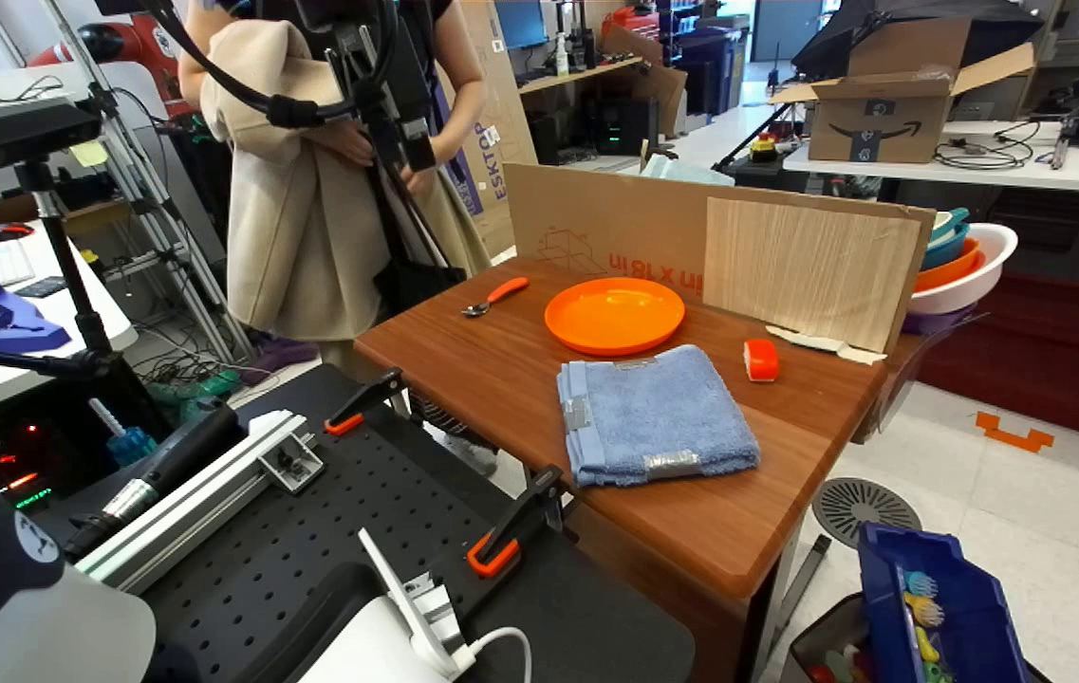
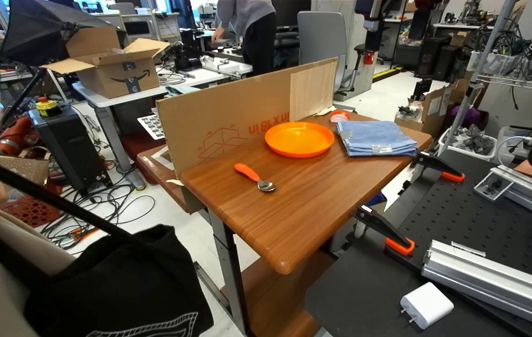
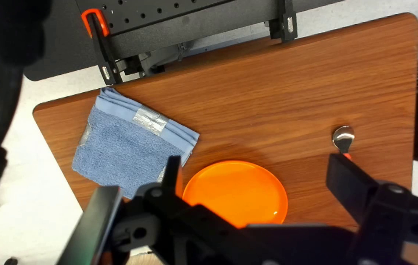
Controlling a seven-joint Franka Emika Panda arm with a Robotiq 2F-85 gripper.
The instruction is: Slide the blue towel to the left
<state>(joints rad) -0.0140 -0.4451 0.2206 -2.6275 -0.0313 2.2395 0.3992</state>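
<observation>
A blue towel (image 1: 658, 417), folded roughly square with silver strips along its edges, lies flat on a wooden table (image 1: 501, 379); in an exterior view it sits at five o'clock from a round orange plate (image 1: 615, 316), just beside it. At nine o'clock from the plate is an orange-handled spoon (image 1: 504, 291); at two o'clock from the towel, a small red-and-white object (image 1: 760, 360). In the wrist view the robot's gripper (image 3: 254, 165) has its two dark fingers (image 3: 348, 184) set wide apart, plate and tabletop showing between them; there the towel lies toward nine o'clock and the spoon toward three. Along the table stands a cardboard panel (image 1: 586, 204), its upside-down red print reading in part "in x 18in". In both exterior views an open carton (image 1: 866, 123) bears Amazon's curved arrow mark. Around the middle of an exterior view, a tall cardboard sheet or box (image 1: 496, 95) near twelve o'clock shows the letters "ESKTOP"; at eight o'clock, the robot's white base (image 1: 55, 607) shows "KA", cut off by the view's edge. At eleven o'clock, behind the gripper, stands a person (image 1: 458, 85) with a beige garment (image 1: 283, 180) over the arms.
</observation>
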